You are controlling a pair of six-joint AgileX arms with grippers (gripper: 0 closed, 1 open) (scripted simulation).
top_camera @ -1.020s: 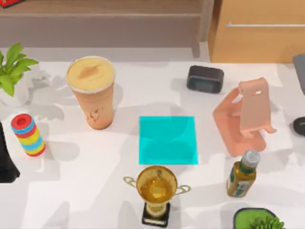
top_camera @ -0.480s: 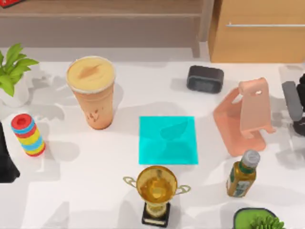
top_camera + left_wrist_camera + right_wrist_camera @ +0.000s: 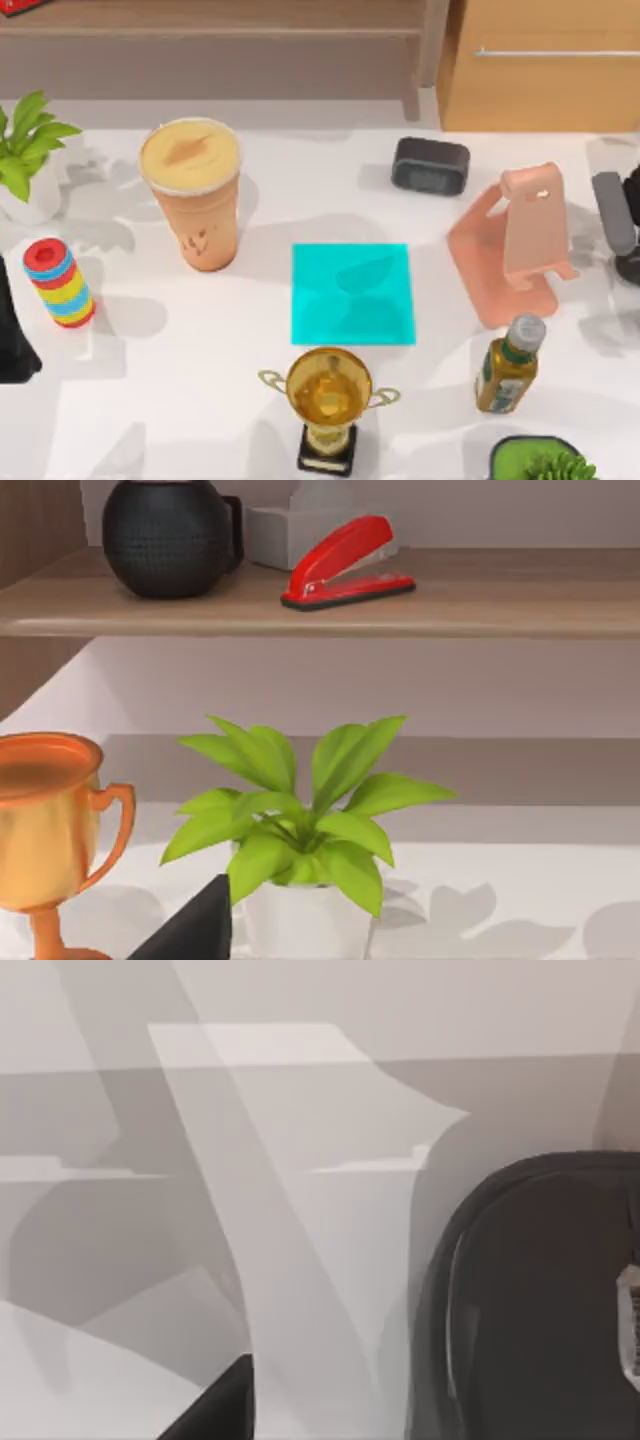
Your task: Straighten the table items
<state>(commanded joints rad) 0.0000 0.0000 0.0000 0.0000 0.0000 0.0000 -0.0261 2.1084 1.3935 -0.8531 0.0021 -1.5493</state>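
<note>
Right gripper [image 3: 628, 215], finger state unclear, hangs directly over the black mouse [image 3: 530, 1300]; left arm is parked.

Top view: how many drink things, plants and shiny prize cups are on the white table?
Drinks: 2, tall tan foamy-topped cup and green-labelled brown bottle
Plants: 2, leafy white-potted plant and dark-potted green plant
Prize cups: 1, gold trophy
Total: 5

No text, brand or number can be read anywhere. The bottle [image 3: 508, 365] carries a label and the drink cup [image 3: 194, 190] a faint mark, both illegible.
</note>
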